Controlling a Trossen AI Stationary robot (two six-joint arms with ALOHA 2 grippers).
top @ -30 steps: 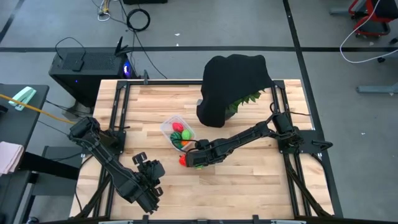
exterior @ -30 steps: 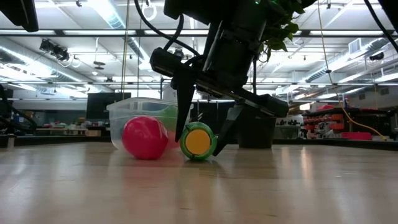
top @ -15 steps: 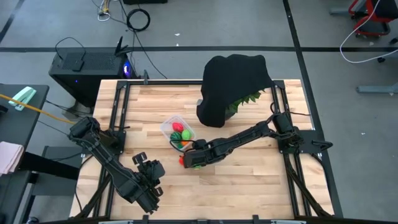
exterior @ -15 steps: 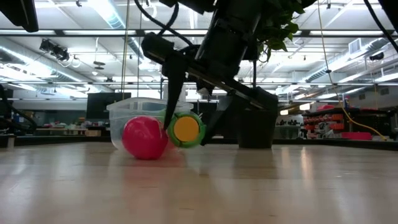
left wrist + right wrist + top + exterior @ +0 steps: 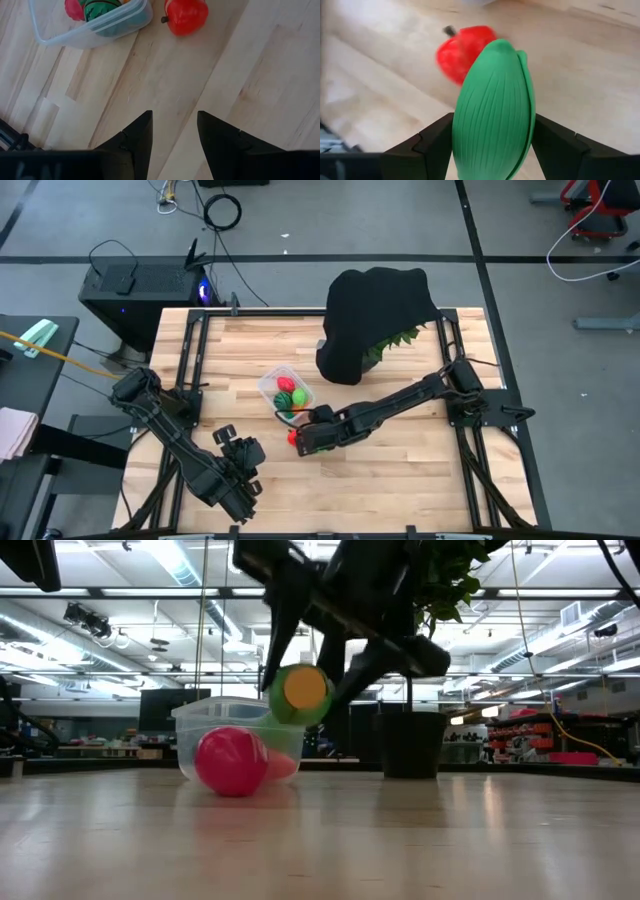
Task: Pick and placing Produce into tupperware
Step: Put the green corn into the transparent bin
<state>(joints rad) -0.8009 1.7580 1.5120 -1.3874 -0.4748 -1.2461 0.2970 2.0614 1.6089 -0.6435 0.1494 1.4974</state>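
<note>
The tupperware [image 5: 272, 383] stands mid-table with red, green and dark-green striped produce inside. It also shows in the low view [image 5: 190, 735] and the left wrist view [image 5: 90, 31]. A red toy [image 5: 293, 437] [image 5: 232, 762] [image 5: 186, 16] [image 5: 462, 47] lies on the wood just near of it. My right gripper [image 5: 305, 437] [image 5: 300, 690] [image 5: 492, 145] is shut on a green ribbed toy [image 5: 492, 105] with an orange round end [image 5: 304, 688], above the red toy. My left gripper [image 5: 238, 444] [image 5: 174, 120] waits open at the near left, holding nothing. My right gripper pinches the green ribbed toy by its two long sides [image 5: 459, 125] between the two fingers. The fingers [image 5: 432, 142] slant down from the table's right side. The toy is lifted clear of the table, about level with the tupperware's rim, its orange end facing the near edge.
A black cloth [image 5: 375, 320] covers a plant with spiky green leaves [image 5: 400, 340] at the far right. Its dark pot [image 5: 412, 745] shows behind in the low view. Metal frame rails [image 5: 190, 350] run along the table's left and right sides. Bare wood lies near the front edge.
My right gripper has risen from the table with the green toy and rolled a little. It has drifted toward the tupperware. The toy, which stood on the wood beside the red toy, now hangs clear above it. The red toy has stayed put.
</note>
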